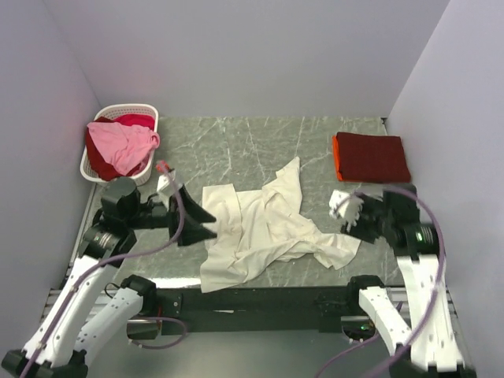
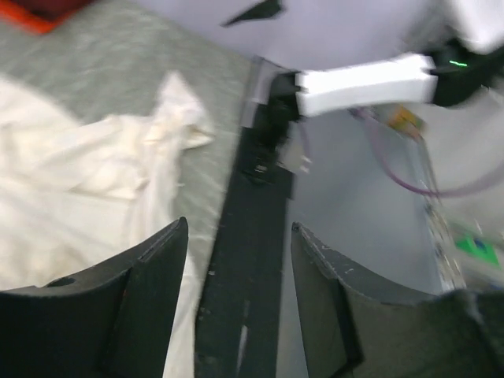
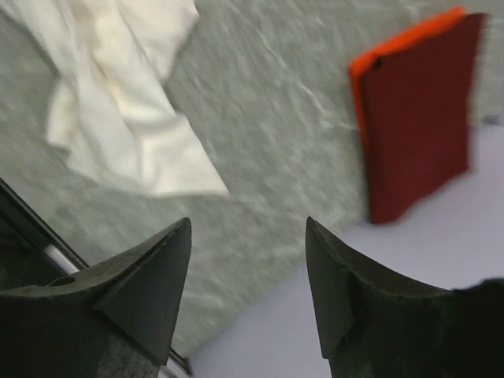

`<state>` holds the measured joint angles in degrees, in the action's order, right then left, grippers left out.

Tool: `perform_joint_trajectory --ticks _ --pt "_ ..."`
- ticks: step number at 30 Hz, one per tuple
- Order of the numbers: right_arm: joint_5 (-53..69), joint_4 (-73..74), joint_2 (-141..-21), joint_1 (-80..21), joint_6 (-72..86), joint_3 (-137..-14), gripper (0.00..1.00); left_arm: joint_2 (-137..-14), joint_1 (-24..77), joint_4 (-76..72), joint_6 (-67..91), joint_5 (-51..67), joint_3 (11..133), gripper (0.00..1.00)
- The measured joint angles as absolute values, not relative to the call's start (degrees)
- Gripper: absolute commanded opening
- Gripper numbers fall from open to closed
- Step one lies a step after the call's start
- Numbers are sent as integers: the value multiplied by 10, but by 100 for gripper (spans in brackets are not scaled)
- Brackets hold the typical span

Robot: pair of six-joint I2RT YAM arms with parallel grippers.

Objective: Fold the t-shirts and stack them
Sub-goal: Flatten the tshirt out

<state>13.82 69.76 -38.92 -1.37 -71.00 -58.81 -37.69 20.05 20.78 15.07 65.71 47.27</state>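
A large cream-white t-shirt (image 1: 260,228) lies crumpled in the middle of the grey marbled table (image 1: 236,146); it also shows in the left wrist view (image 2: 87,181) and the right wrist view (image 3: 126,102). A dark red t-shirt (image 1: 374,156) lies folded at the back right, with an orange edge; it also shows in the right wrist view (image 3: 425,110). Pink (image 1: 120,146) and red (image 1: 134,120) shirts fill the basket. My left gripper (image 1: 206,223) is open and empty at the white shirt's left edge. My right gripper (image 1: 344,211) is open and empty just right of the shirt's sleeve.
A white slatted basket (image 1: 150,169) stands at the back left by the wall. Lavender walls close in the table on three sides. A black rail (image 1: 260,299) runs along the near edge between the arm bases.
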Motion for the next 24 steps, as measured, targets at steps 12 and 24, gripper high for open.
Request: perform_joint_trajectory --ticks 12,24 --pt "286 494 -1052 -25 -343 -868 63 -788 176 176 185 299 564 67" --pt "269 501 -1251 -90 -225 -1015 29 -761 175 197 117 175 528 70"
